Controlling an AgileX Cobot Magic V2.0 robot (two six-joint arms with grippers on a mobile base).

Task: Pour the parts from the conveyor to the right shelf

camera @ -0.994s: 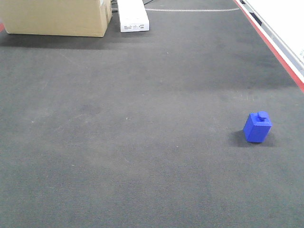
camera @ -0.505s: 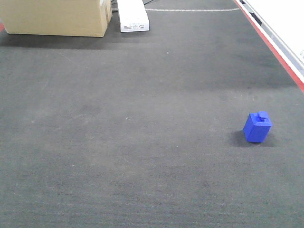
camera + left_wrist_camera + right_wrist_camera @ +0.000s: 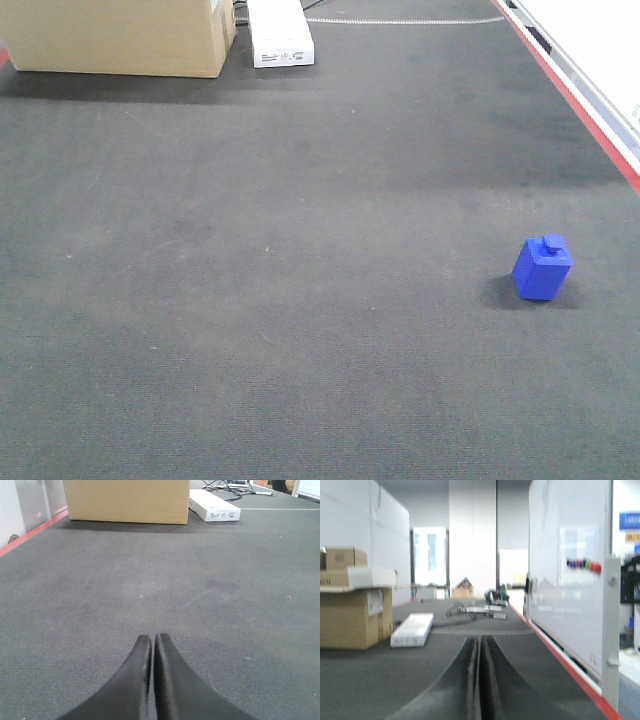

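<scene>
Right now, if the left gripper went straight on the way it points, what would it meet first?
Probably the cardboard box, far across the conveyor; how low the left gripper rides is unclear.

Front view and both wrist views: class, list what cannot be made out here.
- Right shelf: in no view.
- Blue block: front view only; underside and far side hidden by itself.
- Cardboard box: cut by the front view's top edge.
- White carton print: blurred, right wrist view.
</scene>
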